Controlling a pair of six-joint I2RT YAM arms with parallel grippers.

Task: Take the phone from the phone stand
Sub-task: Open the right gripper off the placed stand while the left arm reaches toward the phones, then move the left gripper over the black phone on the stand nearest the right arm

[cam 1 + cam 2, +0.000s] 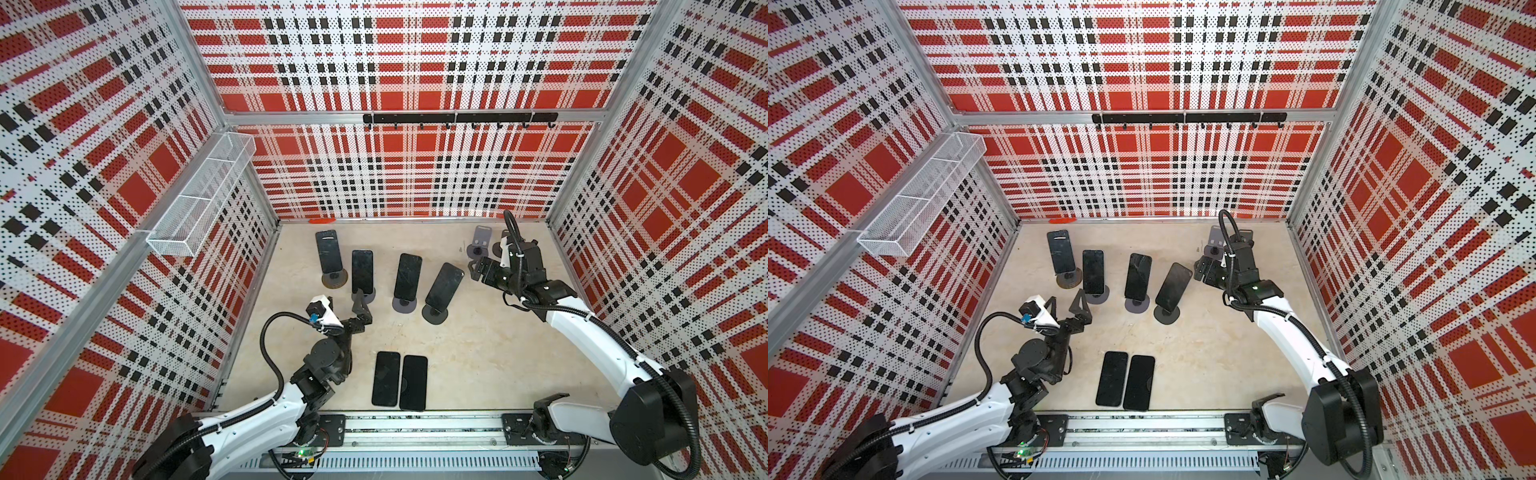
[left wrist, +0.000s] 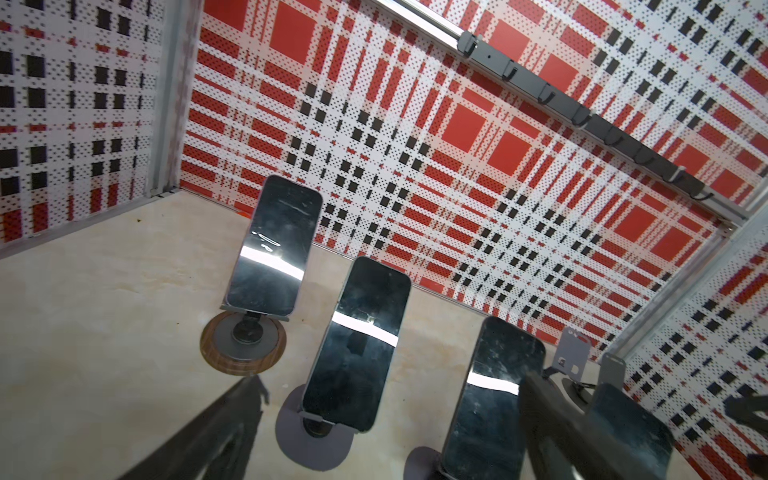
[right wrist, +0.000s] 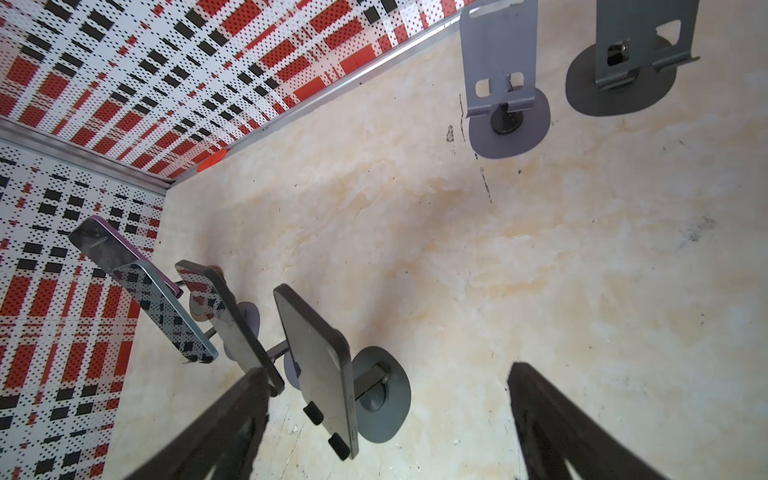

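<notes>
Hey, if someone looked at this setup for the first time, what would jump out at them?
The loud red, white and black plaid walls on three sides grab the eye first. Next comes a row of four dark phones on stands across the middle, with two flat phones side by side near the front. Two empty stands sit at the back right.

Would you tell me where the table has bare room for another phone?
Widest bare table: front right, between the two flat phones and the right arm. A narrower strip runs between them and the row of phones on stands. Crowded: that row, with the left gripper beside it, and the empty stands back right.
</notes>
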